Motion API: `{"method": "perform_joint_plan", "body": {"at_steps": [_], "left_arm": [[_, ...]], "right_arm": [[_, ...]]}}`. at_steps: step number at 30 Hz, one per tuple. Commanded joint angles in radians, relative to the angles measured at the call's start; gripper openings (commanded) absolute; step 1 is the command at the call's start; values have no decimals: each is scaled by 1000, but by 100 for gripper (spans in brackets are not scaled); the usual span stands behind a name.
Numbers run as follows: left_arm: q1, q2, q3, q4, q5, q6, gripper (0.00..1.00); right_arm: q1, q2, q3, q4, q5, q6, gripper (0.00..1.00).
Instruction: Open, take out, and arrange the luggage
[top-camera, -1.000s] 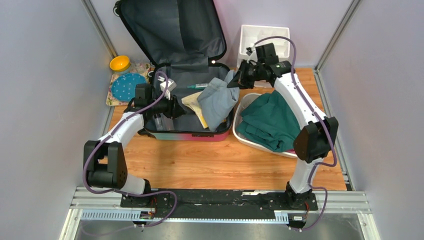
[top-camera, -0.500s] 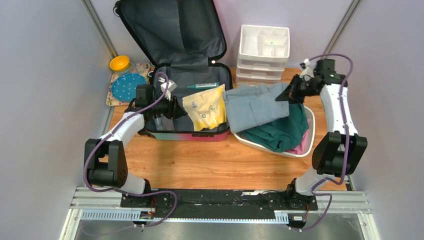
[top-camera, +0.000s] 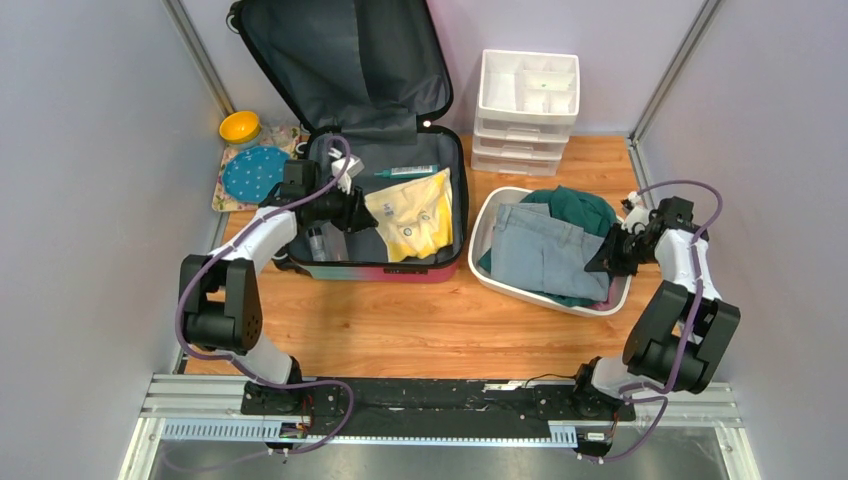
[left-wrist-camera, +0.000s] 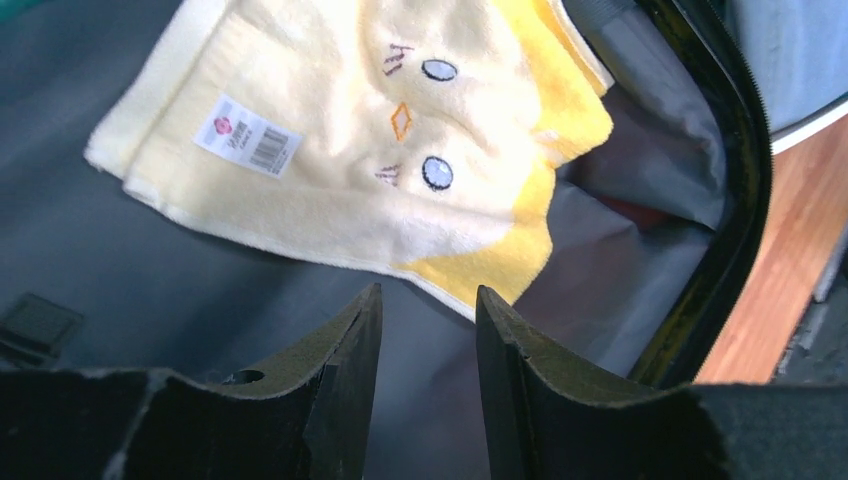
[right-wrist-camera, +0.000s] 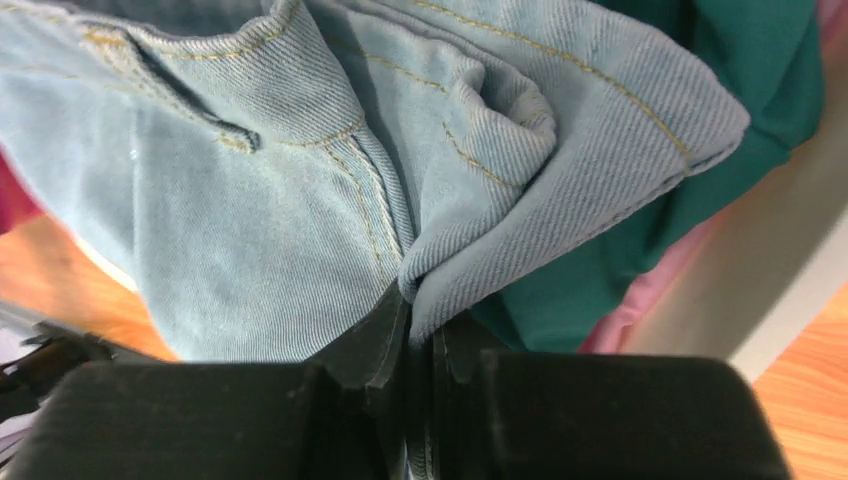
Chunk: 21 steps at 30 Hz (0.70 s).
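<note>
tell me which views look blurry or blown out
Top external: sharp, evenly lit, soft shadows only. Left wrist: the yellow towel looks pale and slightly soft, the left gripper a dark silhouette. Right wrist: stitching on the jeans is crisp; the right gripper is near-black and unfocused.

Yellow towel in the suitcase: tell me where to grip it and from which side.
Pinch the darker yellow corner of the yellow towel nearest the left gripper, coming from that side. It lies flat in the luggage, so that free corner is probably easiest to lift.
</note>
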Motion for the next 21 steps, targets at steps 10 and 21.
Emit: {"method": "perform_joint_plan", "body": {"at_steps": [10,21], "left_arm": [[-189,163,279,-217,-213,254,50],[-111,354,563,-262,-225,245,69]], "right_arm": [[-1,-45,247,-35,43,-108,100],[298,51,549,58,-88,-21,92]]}}
